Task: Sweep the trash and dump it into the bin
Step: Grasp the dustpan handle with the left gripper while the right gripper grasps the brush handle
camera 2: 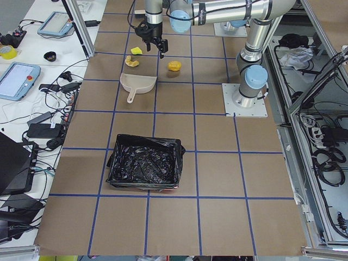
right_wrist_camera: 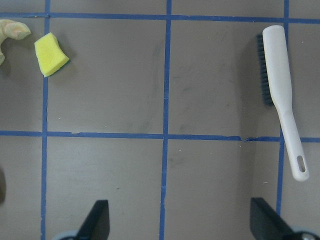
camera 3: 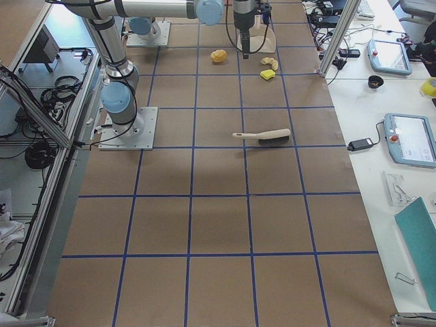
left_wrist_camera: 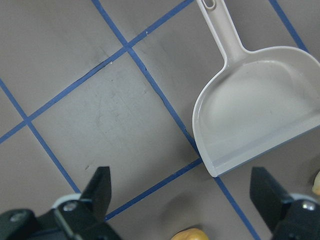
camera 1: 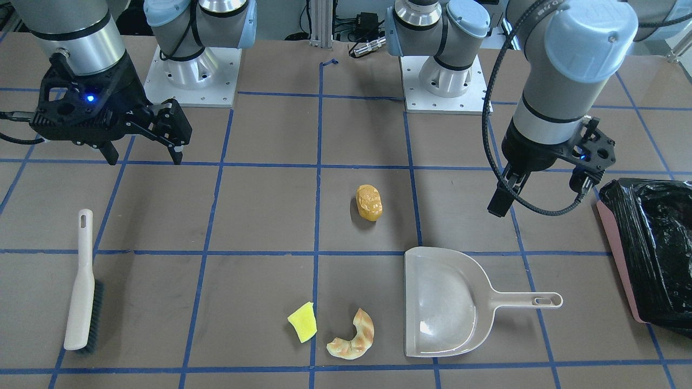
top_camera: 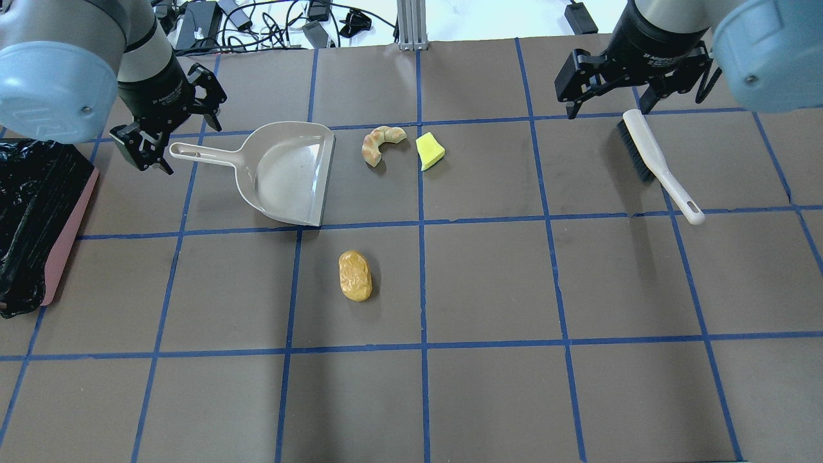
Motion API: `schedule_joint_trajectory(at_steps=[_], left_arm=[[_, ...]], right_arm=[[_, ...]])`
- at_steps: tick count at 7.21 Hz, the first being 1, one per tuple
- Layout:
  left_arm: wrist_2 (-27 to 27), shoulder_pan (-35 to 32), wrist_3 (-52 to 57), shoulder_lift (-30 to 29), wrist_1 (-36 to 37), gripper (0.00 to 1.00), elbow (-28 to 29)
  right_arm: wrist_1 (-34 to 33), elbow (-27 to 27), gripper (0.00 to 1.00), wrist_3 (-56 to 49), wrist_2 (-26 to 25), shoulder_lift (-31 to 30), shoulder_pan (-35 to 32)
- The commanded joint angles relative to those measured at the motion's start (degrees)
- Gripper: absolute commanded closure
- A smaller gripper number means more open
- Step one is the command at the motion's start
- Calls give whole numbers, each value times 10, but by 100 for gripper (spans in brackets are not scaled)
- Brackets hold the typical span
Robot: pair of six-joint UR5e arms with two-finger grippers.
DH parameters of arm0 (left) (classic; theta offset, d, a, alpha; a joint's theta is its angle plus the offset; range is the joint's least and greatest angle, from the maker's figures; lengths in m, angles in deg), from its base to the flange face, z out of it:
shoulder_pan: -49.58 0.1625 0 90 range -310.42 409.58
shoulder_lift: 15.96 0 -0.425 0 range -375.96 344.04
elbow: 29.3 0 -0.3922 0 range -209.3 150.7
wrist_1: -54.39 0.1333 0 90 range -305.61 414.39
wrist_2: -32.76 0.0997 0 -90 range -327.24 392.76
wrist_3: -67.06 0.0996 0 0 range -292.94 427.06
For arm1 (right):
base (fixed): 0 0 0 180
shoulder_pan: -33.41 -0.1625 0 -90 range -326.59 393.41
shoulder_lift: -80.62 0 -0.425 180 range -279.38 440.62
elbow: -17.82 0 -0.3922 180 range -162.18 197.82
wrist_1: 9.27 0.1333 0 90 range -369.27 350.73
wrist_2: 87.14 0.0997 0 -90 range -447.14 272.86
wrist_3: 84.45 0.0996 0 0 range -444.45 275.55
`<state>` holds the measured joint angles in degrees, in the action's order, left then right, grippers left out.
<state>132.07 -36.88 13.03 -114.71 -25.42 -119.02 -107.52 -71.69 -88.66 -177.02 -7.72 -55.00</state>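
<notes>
The trash lies loose on the table: an orange-yellow lump (camera 1: 369, 202), a yellow-green sponge wedge (camera 1: 303, 322) and a tan croissant piece (camera 1: 354, 336). A beige dustpan (camera 1: 443, 302) lies flat beside the croissant, its handle toward the bin. The pink bin with a black bag (camera 1: 654, 248) sits at the table edge on my left side. My left gripper (top_camera: 180, 138) is open and empty, hovering near the end of the dustpan's handle (top_camera: 193, 154). My right gripper (top_camera: 607, 106) is open and empty, above the table beside a white brush (top_camera: 656, 161).
Blue tape lines grid the brown table. The two arm bases (camera 1: 192, 75) stand at the robot's side. The lump (top_camera: 355, 275) lies one square nearer the robot than the dustpan's mouth. Cables and tablets lie beyond the far table edge.
</notes>
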Motion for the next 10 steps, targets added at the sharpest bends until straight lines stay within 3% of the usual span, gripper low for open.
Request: schedule_joint_trajectory(at_steps=[1, 3, 5, 8, 10], left_arm=[[11, 1, -67, -72, 17, 0, 59], [24, 1, -73, -114, 28, 0, 77], [13, 11, -93, -134, 89, 0, 48], [83, 22, -209, -146, 93, 0, 38], [105, 22, -212, -187, 161, 7, 46]], right_arm=[[1, -13, 0, -126, 3, 7, 75], [-28, -27, 0, -194, 1, 27, 123], [-49, -43, 0, -193, -47, 62, 129], [-175, -131, 0, -299, -36, 76, 184], [-205, -184, 0, -309, -12, 85, 228]])
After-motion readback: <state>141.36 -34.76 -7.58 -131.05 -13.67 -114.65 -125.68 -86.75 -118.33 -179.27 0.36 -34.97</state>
